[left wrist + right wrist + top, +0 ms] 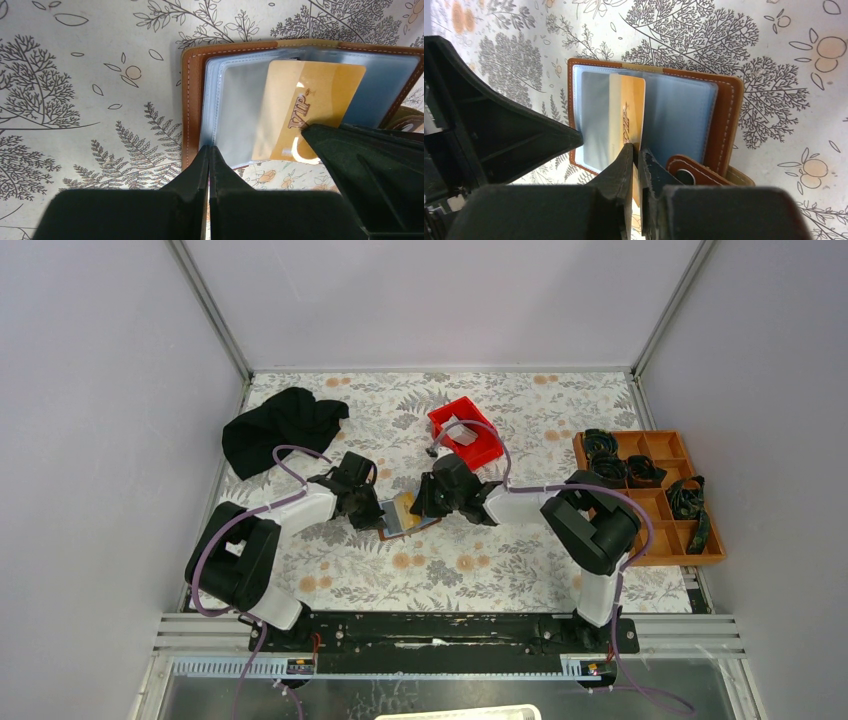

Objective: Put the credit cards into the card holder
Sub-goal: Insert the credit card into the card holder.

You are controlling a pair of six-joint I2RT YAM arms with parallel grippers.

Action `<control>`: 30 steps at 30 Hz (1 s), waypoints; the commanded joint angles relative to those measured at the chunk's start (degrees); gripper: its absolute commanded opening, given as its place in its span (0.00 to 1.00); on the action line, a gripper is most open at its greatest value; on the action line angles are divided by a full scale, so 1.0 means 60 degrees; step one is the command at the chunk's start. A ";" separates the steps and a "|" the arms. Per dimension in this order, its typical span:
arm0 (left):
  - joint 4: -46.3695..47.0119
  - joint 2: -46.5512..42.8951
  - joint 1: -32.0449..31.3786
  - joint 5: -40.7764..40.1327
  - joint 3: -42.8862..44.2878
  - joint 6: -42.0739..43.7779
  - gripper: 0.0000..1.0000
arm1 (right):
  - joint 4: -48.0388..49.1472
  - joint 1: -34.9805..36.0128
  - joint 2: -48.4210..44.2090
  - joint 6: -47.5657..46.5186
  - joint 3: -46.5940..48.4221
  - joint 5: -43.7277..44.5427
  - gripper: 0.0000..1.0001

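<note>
While the card holder [191, 100] lies open on the floral worktop [450, 570] between the two arms, a gold card [310, 100] marked VIP sits on its clear sleeves, one side tucked under a sleeve. The right jaws grasp that card's near edge, with only a thin slit between them. The left jaws are clenched fully together, tips at the near edge of the sleeves; whether they nip one I cannot tell. A red bin [465, 430] stands farther back.

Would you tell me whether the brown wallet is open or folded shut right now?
Open: the wallet lies spread flat, its clear sleeves exposed, with a gold card partly slid into one.
</note>
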 commanded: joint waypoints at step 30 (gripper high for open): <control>-0.0275 0.0239 -0.0063 -0.0664 -0.0234 0.0219 0.00 | -0.2478 0.0463 -0.0594 -0.0779 0.0613 0.1474 0.40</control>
